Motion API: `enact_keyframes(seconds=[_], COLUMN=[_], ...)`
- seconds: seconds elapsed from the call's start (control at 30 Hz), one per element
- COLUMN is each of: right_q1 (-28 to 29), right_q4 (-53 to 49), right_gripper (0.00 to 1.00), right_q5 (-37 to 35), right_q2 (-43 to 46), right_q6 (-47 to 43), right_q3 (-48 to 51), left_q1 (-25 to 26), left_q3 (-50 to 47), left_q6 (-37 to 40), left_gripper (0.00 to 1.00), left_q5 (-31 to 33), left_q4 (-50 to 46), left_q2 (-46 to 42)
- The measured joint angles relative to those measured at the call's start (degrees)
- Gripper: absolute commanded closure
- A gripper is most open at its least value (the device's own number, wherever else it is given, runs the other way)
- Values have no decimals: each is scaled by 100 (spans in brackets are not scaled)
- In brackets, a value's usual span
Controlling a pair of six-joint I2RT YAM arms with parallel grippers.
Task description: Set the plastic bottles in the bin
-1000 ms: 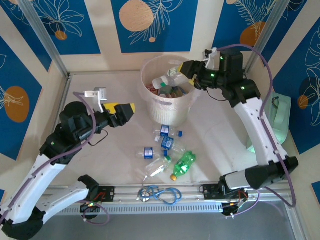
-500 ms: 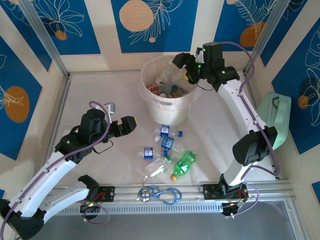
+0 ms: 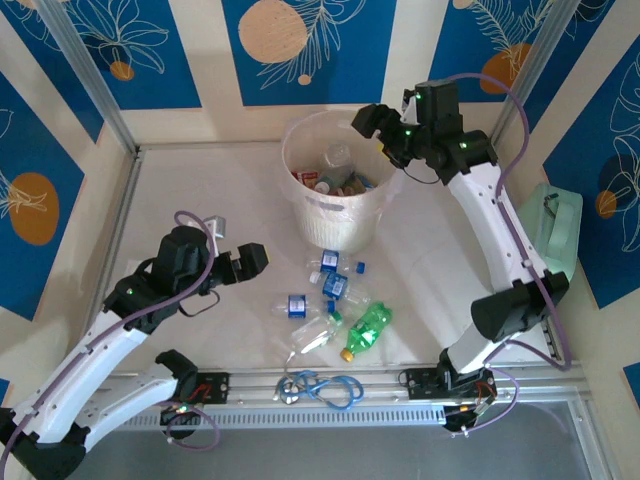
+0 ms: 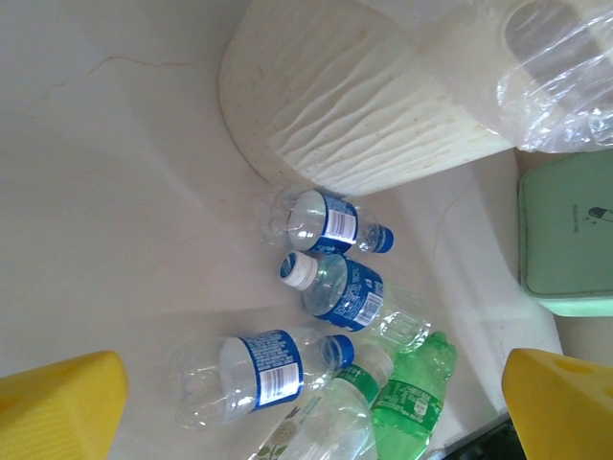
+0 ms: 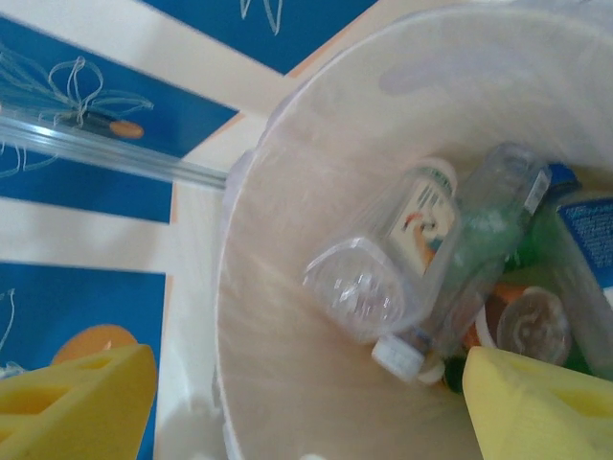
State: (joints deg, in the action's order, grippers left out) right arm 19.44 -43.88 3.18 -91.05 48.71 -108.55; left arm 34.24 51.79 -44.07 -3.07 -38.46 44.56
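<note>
The bin (image 3: 300,205) stands at the back middle with several plastic bottles (image 3: 335,170) inside. My right gripper (image 3: 372,122) hangs open over its right rim, nothing between the fingers. In the right wrist view the open gripper (image 5: 306,412) looks down the bin's inner wall (image 5: 278,287) at a clear bottle (image 5: 383,273) lying on the others. More bottles lie on the table: blue-labelled clear ones (image 3: 335,285) and a green one (image 3: 368,328). My left gripper (image 3: 250,262) is open, left of them. Its wrist view frames the clear bottles (image 4: 259,369) and the green one (image 4: 412,398) between the yellow fingers (image 4: 57,407).
A mint-green case (image 3: 560,235) leans at the right wall, seen too from the left wrist (image 4: 570,235). A blue cable loop (image 3: 320,385) lies on the metal rail at the near edge. Walls close the table at the back and on both sides.
The right gripper opened over the bin and the clear bottle it carried now lies inside. The left arm swung down and toward the bottles on the table.
</note>
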Motion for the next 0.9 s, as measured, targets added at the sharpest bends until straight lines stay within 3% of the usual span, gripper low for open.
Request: enact_keyframes(seconds=[0.23, 0.6, 0.9], right_q1=[1117, 2830, 3346], right_q4=[-404, -680, -844], right_gripper=[16, 17, 17], right_q5=[-726, -1816, -2376], right_q2=[1196, 3036, 3320], right_q6=[-538, -627, -503], right_q3=[289, 2326, 2732], left_q1=[0, 0, 0], left_q3=[-70, -461, -693], left_q6=[-26, -129, -267], left_gripper=[3, 6, 6], left_q5=[109, 116, -13], left_q4=[-184, -247, -35], left_q2=[-103, -201, -125])
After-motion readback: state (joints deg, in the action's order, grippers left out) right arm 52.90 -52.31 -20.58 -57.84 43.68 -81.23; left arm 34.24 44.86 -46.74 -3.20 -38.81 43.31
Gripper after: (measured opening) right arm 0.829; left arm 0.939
